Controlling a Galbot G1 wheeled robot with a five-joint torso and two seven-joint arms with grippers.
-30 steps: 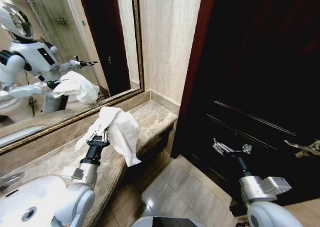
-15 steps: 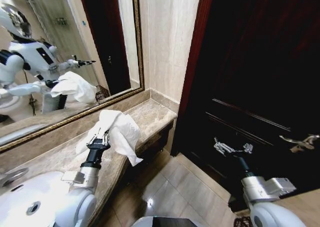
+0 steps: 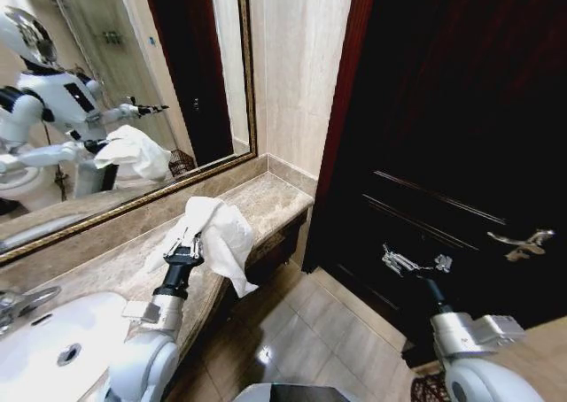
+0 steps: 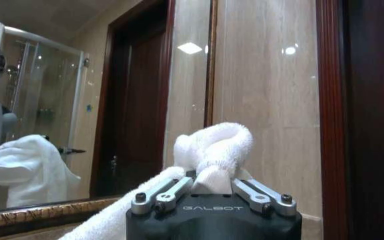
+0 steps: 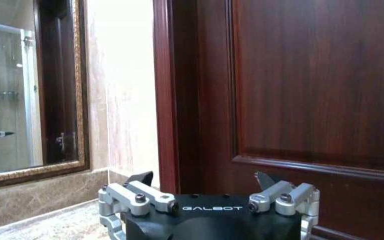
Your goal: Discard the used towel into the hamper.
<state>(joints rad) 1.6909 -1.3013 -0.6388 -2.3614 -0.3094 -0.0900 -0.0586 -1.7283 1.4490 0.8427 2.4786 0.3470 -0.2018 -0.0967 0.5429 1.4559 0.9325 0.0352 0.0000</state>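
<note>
Left of centre in the head view, the left hand [image 3: 188, 240] grips the towel [image 3: 221, 238] raised above the table [image 3: 266, 203], probably for carrying, while the right hand [image 3: 415, 262] waits open at lower right.

Veined brown marble counter [image 3: 266, 203] with white inset sink [image 3: 53, 344], chrome faucet [image 3: 18, 300].

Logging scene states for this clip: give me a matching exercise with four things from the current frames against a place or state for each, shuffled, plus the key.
Things:
1. towel
2. left gripper
3. right gripper
4. sink

States or places:
A. open and empty, held out before the dark wooden door
B. set into the marble counter, at the robot's near left
C. white, draped and hanging over the counter's edge
D. shut, raised over the counter

Pairs: 1-C, 2-D, 3-A, 4-B
</note>
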